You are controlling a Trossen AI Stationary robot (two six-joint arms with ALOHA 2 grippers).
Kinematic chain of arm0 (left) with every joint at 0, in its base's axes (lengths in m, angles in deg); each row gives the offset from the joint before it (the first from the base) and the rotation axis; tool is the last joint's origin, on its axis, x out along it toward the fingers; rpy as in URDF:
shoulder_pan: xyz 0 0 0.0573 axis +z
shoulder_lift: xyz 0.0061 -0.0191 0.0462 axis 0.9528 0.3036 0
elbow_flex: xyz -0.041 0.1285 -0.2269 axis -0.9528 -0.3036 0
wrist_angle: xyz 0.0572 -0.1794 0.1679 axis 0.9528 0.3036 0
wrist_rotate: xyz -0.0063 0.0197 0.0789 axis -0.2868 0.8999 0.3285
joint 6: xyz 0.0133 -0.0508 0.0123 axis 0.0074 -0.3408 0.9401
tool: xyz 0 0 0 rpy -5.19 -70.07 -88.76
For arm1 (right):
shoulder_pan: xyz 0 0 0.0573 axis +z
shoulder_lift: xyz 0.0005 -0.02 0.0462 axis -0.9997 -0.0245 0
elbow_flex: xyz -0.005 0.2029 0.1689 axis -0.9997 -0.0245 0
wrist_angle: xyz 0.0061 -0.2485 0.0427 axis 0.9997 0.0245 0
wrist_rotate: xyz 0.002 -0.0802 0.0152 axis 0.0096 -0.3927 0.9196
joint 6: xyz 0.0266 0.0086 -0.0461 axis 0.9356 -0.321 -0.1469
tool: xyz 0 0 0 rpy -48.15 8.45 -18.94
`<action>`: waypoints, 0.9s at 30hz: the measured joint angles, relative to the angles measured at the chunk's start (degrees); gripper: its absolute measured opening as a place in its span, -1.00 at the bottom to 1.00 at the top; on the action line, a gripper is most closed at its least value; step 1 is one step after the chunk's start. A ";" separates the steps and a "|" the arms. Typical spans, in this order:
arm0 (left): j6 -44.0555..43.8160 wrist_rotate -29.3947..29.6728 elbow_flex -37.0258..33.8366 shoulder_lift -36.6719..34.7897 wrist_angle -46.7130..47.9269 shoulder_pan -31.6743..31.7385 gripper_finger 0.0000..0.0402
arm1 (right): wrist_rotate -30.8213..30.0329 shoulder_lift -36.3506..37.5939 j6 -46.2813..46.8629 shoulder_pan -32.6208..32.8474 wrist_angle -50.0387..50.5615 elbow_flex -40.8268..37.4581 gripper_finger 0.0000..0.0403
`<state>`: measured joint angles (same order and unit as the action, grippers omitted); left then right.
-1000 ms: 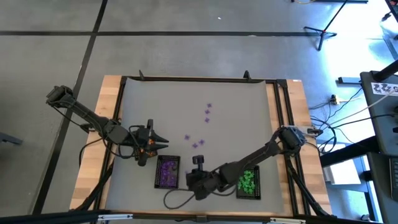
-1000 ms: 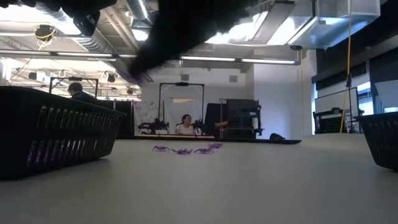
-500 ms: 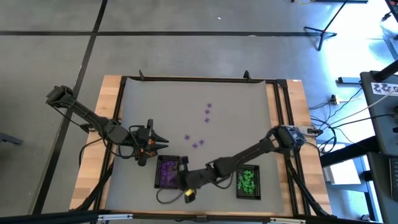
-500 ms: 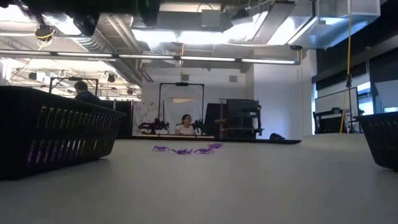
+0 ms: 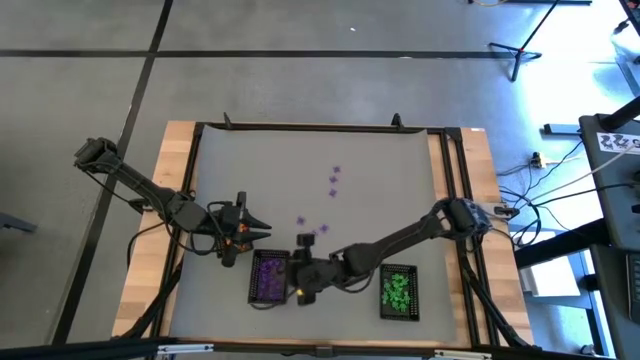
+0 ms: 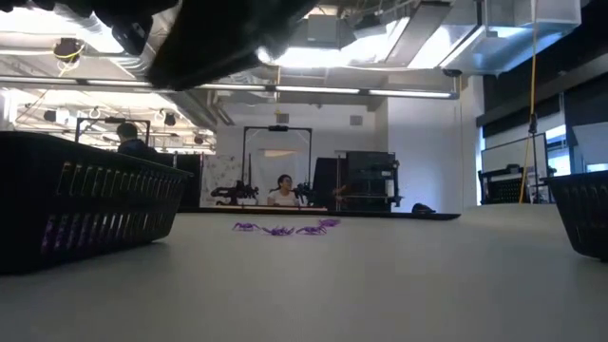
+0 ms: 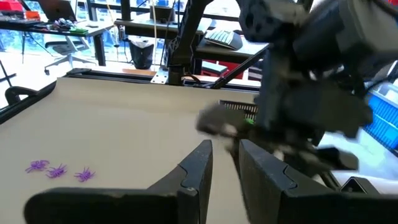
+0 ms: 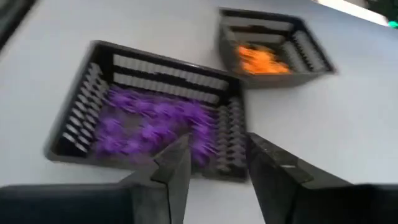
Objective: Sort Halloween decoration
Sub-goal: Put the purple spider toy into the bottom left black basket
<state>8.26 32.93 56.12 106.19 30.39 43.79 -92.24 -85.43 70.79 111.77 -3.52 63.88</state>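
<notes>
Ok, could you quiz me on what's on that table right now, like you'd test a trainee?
1. The right gripper is nearest which tray? A green, B purple, C orange.
2. True or false: every purple trinket lies in a tray.
3. Fill in: the tray farthest to the robot's right holds ___ trinkets.
Key: 1 B, the purple tray. 2 False: loose purple trinkets lie on the table. 3 Green: the green tray.

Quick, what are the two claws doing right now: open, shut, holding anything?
Left gripper: jaws slightly apart, holding nothing.
Right gripper: jaws open, empty, above the tray of purple trinkets.
</notes>
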 joint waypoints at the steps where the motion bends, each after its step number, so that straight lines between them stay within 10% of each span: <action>1: 0.00 0.00 0.00 0.00 0.00 0.01 -0.63 | -0.96 0.82 0.63 -0.17 1.90 0.00 -0.25; 27: 0.00 0.00 0.00 0.00 -0.02 0.01 -0.63 | 8.83 4.94 3.68 -8.03 7.72 -8.18 -0.70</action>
<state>8.26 32.93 56.12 106.19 30.37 43.81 -83.41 -80.49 74.47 103.73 4.20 55.70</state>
